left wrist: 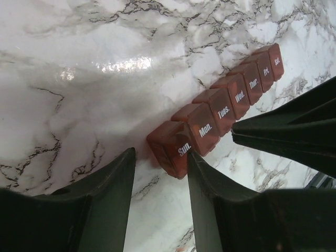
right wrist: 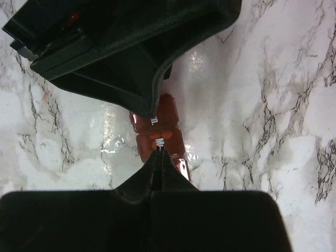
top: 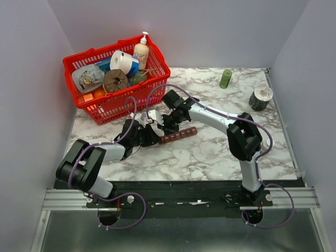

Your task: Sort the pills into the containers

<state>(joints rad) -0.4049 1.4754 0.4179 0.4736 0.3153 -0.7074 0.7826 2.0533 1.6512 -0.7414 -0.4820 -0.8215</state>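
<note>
The dark red-brown pill strip (top: 178, 135) lies on the marble table between the two arms, lids closed and marked Sun. to Sat. in the left wrist view (left wrist: 220, 107). My left gripper (left wrist: 160, 155) is open, its fingertips on either side of the Sun. end, right finger (left wrist: 210, 194) touching that compartment's corner. My right gripper (right wrist: 159, 149) is shut, tips just over the Mon. compartment of the strip (right wrist: 168, 113), where orange shapes show through the lid. It enters the left wrist view from the right (left wrist: 283, 131). A small pinkish speck (right wrist: 46, 95) lies on the table.
A red mesh basket (top: 103, 105) full of household items stands at the back left. A slim green bottle (top: 226, 79) and a round roll (top: 261, 97) stand at the back right. The left gripper's black body (right wrist: 131, 47) hangs close beside the right gripper.
</note>
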